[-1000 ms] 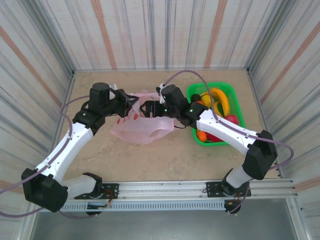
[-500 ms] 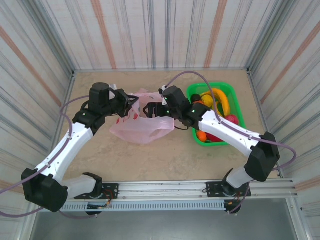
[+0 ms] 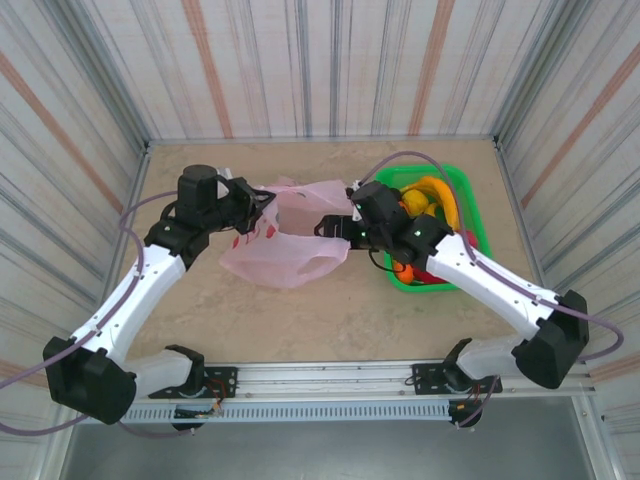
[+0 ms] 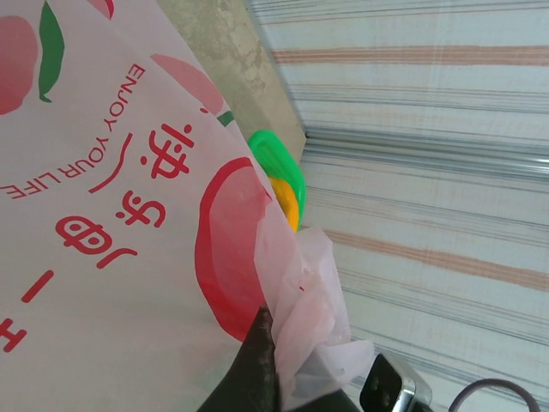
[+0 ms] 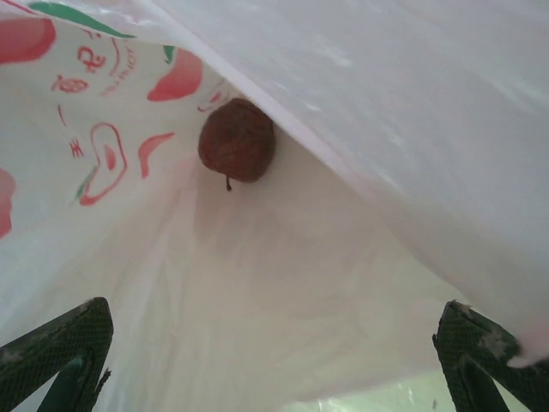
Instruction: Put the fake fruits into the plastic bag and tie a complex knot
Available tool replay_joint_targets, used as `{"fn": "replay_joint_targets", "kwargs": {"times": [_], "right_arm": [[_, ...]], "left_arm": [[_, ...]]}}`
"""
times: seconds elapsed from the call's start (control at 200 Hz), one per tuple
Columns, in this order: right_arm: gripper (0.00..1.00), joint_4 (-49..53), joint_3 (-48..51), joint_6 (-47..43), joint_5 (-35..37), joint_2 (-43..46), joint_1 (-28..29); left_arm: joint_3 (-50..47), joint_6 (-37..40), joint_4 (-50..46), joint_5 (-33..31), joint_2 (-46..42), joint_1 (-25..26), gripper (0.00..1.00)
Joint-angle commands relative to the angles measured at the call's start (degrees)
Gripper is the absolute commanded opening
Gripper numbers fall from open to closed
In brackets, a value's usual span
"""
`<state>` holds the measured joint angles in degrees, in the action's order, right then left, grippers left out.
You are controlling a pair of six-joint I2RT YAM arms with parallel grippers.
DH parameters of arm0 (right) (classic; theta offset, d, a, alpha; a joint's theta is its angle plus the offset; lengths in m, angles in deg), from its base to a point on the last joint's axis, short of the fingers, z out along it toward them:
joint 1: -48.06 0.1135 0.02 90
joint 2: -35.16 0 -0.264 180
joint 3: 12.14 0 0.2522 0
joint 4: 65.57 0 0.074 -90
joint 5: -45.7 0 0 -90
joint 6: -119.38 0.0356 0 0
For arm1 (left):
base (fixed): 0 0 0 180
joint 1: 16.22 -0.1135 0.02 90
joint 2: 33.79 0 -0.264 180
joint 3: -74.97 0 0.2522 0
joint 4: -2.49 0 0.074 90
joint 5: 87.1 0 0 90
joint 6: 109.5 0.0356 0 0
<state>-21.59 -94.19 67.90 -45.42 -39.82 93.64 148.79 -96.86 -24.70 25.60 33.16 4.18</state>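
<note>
— So, where is the plastic bag (image 3: pixel 285 252) hanging?
— It is hanging open over the table (image 3: pixel 330 315), left of centre, between the two arms. In the left wrist view its pink film is showing red peach prints and red lettering.
— Is anything sitting inside it?
— Yes, a dark brown fruit (image 5: pixel 237 140) is resting deep inside, against the printed side of the film.
— And the other fake fruits (image 3: pixel 418 200)?
— They are sitting in the green basket (image 3: pixel 462 180) just right of the bag. A yellow banana (image 3: pixel 441 196), an orange ball (image 3: pixel 403 270) and a red piece (image 3: pixel 466 238) are peeking out around the right arm, which is reaching across the basket.
— What is the left gripper (image 3: pixel 262 203) doing?
— It is pinching the bag's far edge, with its jaws closed on a bunched fold of pink film. Its dark finger (image 4: pixel 257 365) is pressing right into that fold.
— And the right gripper (image 3: pixel 333 226)?
— It is hovering at the bag's open right end with its jaws spread wide, gripping nothing. Its fingertips (image 5: pixel 56 348) are standing at either side of the mouth, and its camera is looking straight in between the upper and lower layers of film.
— Is the bag touching the basket?
— I cannot tell; the right arm is covering the gap.
— What is surrounding all this?
— Striped walls (image 3: pixel 300 70) are closing in the table on three sides.
</note>
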Motion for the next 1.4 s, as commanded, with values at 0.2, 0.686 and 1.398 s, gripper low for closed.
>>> {"fn": "replay_joint_targets", "kwargs": {"times": [0.2, 0.686, 1.398], "right_arm": [[0.99, 11.6, 3.4, 1.9, 2.2, 7.5, -1.8], [0.99, 27.5, 2.6, -1.9, 4.8, 15.3, -7.0], [0.99, 34.2, 1.5, -33.1, -0.3, 10.8, -35.4]], "left_arm": [[0.5, 0.4, -0.8, -0.1, -0.1, -1.1, 0.00], [0.3, -0.8, -1.1, -0.2, -0.3, -1.2, 0.00], [-0.3, -0.9, -1.1, -0.3, -1.0, -1.2, 0.00]]}}
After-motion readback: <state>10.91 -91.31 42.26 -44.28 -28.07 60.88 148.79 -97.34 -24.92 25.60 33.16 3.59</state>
